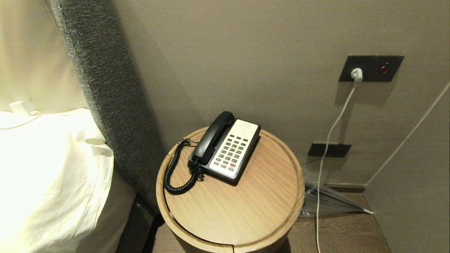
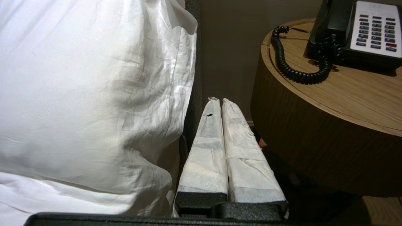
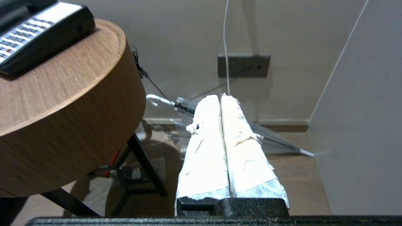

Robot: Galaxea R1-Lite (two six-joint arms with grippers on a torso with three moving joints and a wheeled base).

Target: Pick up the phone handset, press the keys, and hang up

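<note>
The black phone handset rests in its cradle on the left side of the black-and-white phone base, whose grey keys face up. A coiled black cord loops from the handset's near end over the round wooden side table. Neither arm shows in the head view. My left gripper hangs low between the pillow and the table's side, its white-wrapped fingers pressed together and empty. My right gripper is shut and empty too, low beside the table's right side above the floor.
A bed with a white pillow and a grey padded headboard stands left of the table. On the wall are a socket panel with a white plug and cable. A clear folded umbrella lies on the floor at the right.
</note>
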